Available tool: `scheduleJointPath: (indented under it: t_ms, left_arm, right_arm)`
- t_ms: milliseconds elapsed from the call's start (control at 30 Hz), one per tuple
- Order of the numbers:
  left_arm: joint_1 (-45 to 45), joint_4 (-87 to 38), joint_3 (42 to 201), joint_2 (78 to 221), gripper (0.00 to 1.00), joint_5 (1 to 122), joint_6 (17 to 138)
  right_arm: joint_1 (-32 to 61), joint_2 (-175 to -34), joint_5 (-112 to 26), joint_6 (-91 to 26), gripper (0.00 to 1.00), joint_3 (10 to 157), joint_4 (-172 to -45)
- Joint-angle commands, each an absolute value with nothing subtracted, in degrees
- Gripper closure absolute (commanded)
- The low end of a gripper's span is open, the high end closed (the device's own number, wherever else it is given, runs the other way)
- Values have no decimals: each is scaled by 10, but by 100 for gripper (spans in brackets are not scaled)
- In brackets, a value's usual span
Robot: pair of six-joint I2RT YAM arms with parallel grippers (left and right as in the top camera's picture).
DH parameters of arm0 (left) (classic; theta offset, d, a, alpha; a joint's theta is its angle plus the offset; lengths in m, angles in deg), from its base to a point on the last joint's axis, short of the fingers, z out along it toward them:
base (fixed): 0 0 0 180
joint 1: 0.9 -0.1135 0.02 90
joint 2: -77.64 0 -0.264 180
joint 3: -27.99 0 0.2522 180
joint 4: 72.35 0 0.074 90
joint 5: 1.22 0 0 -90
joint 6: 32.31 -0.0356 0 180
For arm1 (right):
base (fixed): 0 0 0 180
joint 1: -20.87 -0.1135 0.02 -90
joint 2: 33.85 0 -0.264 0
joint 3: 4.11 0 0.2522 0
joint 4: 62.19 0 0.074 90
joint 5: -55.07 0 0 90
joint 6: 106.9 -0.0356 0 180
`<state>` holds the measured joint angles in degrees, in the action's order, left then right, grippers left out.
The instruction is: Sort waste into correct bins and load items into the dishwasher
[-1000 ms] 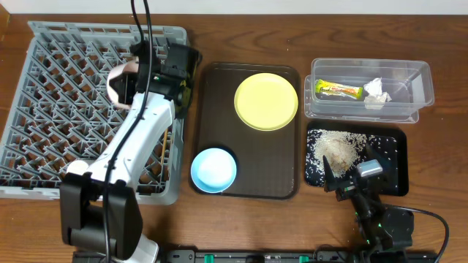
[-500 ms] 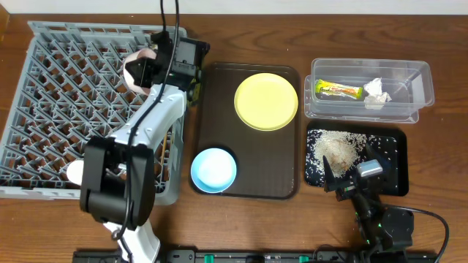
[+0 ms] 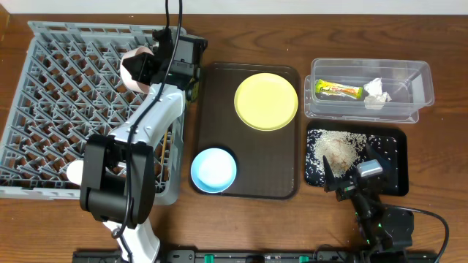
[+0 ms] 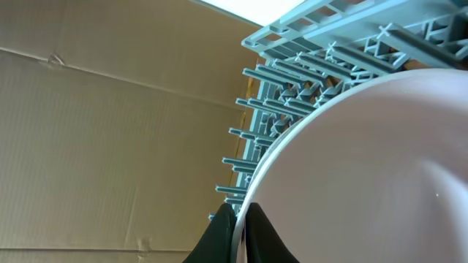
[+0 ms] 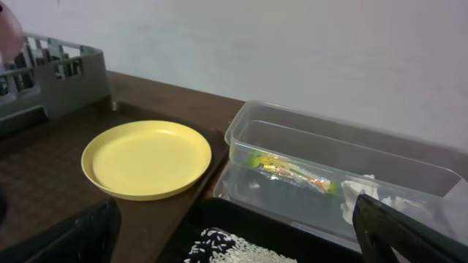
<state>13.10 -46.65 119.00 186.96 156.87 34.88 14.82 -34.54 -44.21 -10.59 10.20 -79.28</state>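
The left gripper (image 3: 150, 69) is gripping the white bowl (image 3: 134, 67), its fingers (image 4: 219, 234) clamped together on the rim, as the left wrist view is showing. It is holding the bowl on edge over the large square grey plastic dish rack (image 3: 66, 109), just left of the far left corner of the dark brown rectangular serving tray (image 3: 274, 164). Whether the bowl is touching the pegs cannot be told.

The round yellow plate (image 3: 265, 101) is lying flat on the far right part of that tray, and the light blue bowl (image 3: 213, 169) is sitting upright at its near left corner. The small white cup (image 3: 74, 172) is resting in the rack, well to the left of the tray's near edge.

To the right of the tray's far end, the clear rectangular plastic tub (image 3: 417, 77) is holding the green-and-orange snack wrapper (image 3: 338, 90) and the crumpled white tissue (image 3: 375, 93). To the right of the tray's near end, the flat black rectangular tray (image 3: 391, 157) is carrying the heap of whitish grains (image 3: 336, 148).

The right gripper (image 3: 344, 185) is hanging low at the near edge of that black tray, its fingers (image 5: 73, 237) standing wide apart and gripping nothing.
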Motion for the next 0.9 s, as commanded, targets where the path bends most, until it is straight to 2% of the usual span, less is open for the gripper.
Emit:
scheduleJointPath:
  t_ms: [0, 267, 533, 867]
  left_arm:
    - [125, -467, 1191, 1879, 92, 1582, 342]
    - [136, -436, 1183, 1883, 92, 1582, 381]
    - [118, -474, 1182, 1889, 92, 1589, 338]
    - [120, -481, 1182, 1889, 92, 1583, 339]
  right_arm:
    - [152, -342, -446, -113, 1, 99, -792]
    - [152, -342, -446, -113, 1, 99, -792]
    - [152, -342, -446, -113, 1, 99, -792]
    - [152, -342, -446, -113, 1, 99, -792]
